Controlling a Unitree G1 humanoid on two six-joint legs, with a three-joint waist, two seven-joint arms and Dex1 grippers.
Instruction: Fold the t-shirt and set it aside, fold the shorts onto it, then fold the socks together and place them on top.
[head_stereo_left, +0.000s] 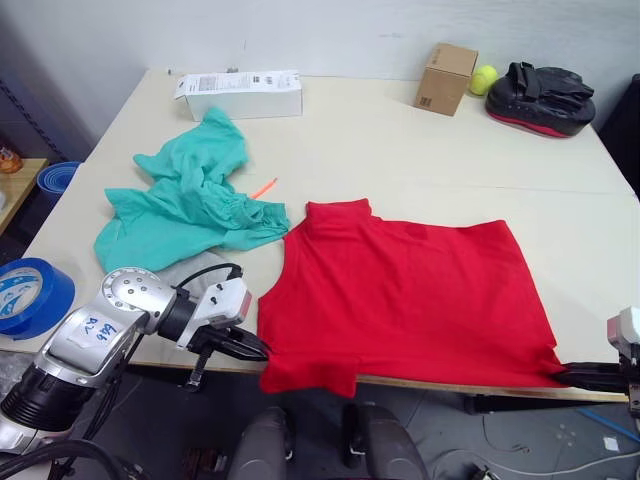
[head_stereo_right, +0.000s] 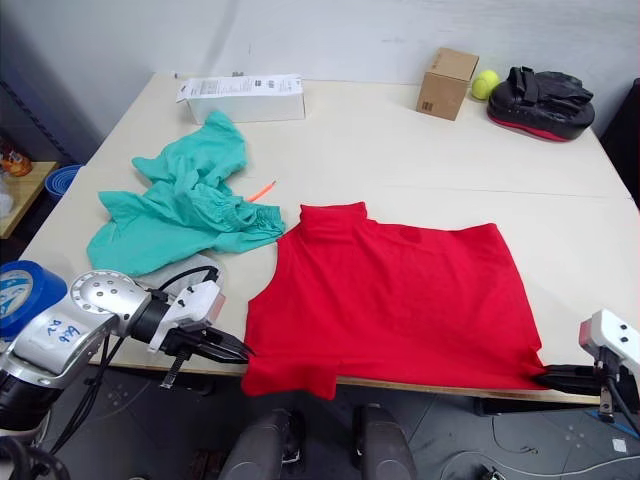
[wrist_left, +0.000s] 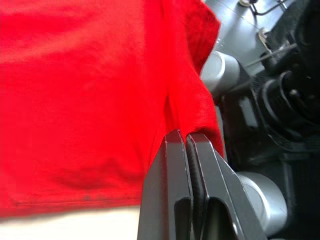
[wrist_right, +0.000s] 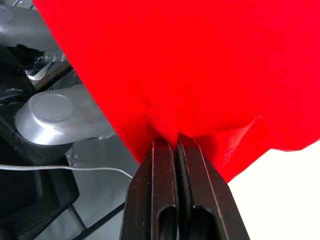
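You have the bright red short-sleeved cloth t-shirt (head_stereo_left: 405, 295) spread flat on the pale wooden table (head_stereo_left: 400, 150), its near edge hanging slightly over the table's front edge. Your left gripper (head_stereo_left: 252, 348) is pinched closed on the shirt's near-left corner, and your right gripper (head_stereo_right: 553, 377) is pinched closed on the near-right corner; both wrist views show red cloth clamped between the black fingers. The step in hand looks like the first fold of the shirt, so lift both corners together, keeping them level, and carry the near edge away from you toward the far side edge so the cloth lays over itself without twisting. Keep the fabric lightly taut between the two grips; slack in the middle would likely bunch into a ridge. Watch the left side, where the crumpled teal-green cloth shorts (head_stereo_left: 185, 205) lie just beside the shirt's far-left corner, close enough to drag if your left arm swings wide. Release only once the folded edge rests squarely on the shirt.
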